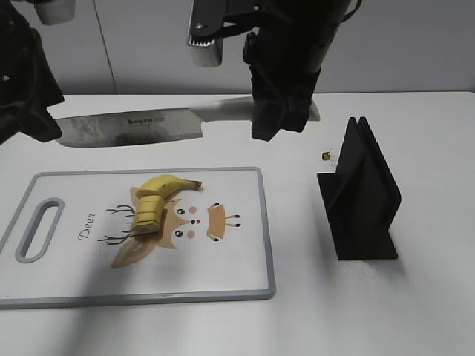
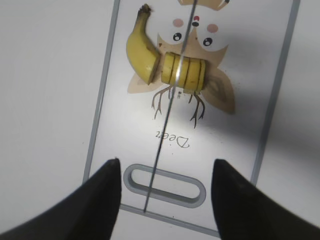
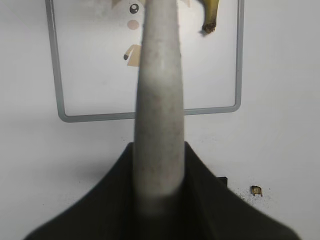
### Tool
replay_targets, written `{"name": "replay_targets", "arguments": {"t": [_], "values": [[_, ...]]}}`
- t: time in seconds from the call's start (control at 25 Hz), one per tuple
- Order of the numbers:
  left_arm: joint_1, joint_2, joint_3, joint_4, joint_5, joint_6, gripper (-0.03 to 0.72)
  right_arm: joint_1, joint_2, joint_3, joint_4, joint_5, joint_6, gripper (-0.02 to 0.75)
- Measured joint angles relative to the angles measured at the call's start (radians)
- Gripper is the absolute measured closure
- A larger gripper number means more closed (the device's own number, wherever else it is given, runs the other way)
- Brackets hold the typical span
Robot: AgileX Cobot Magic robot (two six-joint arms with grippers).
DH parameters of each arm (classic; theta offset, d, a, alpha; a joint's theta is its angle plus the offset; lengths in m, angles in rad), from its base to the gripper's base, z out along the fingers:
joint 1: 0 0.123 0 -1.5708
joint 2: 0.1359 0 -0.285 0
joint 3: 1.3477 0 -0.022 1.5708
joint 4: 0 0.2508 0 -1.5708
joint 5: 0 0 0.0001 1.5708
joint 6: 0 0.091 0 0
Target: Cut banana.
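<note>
Yellow banana [image 1: 158, 199], partly sliced, lies on the cutting board [image 1: 223, 274]; right hand [image 1: 278, 111] clamps the knife [image 1: 133, 126], left hand [image 2: 165, 195] spread apart.

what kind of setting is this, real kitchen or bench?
Likely a lab bench staged as a kitchen: plain white table and wall, a deer-print cutting board with a part-sliced banana, and a black knife stand.

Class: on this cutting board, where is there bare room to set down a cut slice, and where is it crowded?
Free: the cutting board right of the deer print, and its front strip. Crowded: the middle, where the banana and its cut slices lie, and the handle slot at left.
</note>
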Motion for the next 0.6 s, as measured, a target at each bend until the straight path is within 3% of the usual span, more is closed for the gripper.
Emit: {"name": "replay_targets", "arguments": {"t": [0.28, 0.36, 0.4, 0.56, 0.6], "values": [[0.0, 0.069, 0.0, 0.016, -0.055, 0.0, 0.146, 0.0, 0.0, -0.001, 0.011, -0.02, 0.0, 0.58], [0.0, 0.077, 0.0, 0.026, -0.056, 0.0, 0.195, 0.0, 0.0, -0.001, 0.012, -0.024, 0.0, 0.58], [0.0, 0.081, 0.0, 0.035, -0.056, 0.0, 0.24, 0.0, 0.0, -0.001, 0.012, -0.024, 0.0, 0.58], [0.0, 0.092, 0.0, 0.07, -0.057, 0.0, 0.593, 0.0, 0.0, -0.001, 0.012, -0.027, 0.0, 0.58], [0.0, 0.092, 0.0, 0.073, -0.058, 0.001, 0.644, 0.0, 0.0, -0.001, 0.012, -0.031, 0.001, 0.58]]}}
